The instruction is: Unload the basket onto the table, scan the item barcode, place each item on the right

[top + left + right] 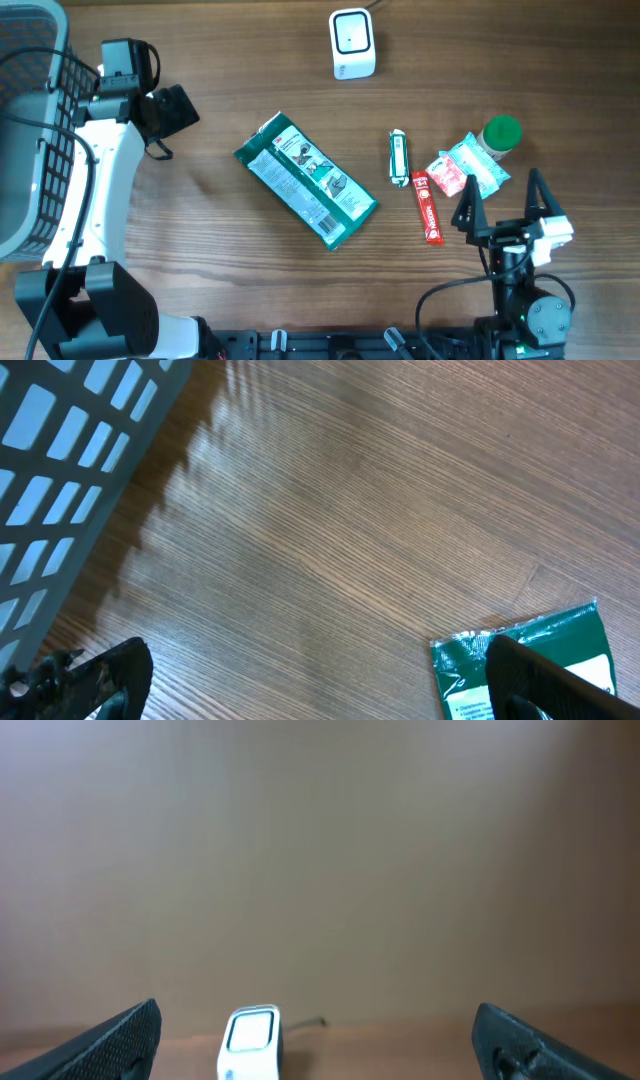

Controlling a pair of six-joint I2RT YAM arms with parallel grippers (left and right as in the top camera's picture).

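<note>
A green foil packet [305, 180] with white print lies flat at the table's middle. The white barcode scanner [352, 44] stands at the far edge. My left gripper [186, 110] hangs open to the packet's left, apart from it. In the left wrist view the gripper [320, 690] has bare wood between its fingers, and the packet's corner [560, 638] shows behind the right finger. My right gripper [503, 203] stands open near the front right, holding nothing. In the right wrist view that gripper [320, 1045] frames the far-off scanner [250, 1040].
A grey plastic basket [30, 130] fills the left edge and also shows in the left wrist view [60, 460]. On the right lie a green-white tube [398, 158], a red stick pack [428, 208], pink and teal sachets [465, 170] and a green-capped bottle [500, 135].
</note>
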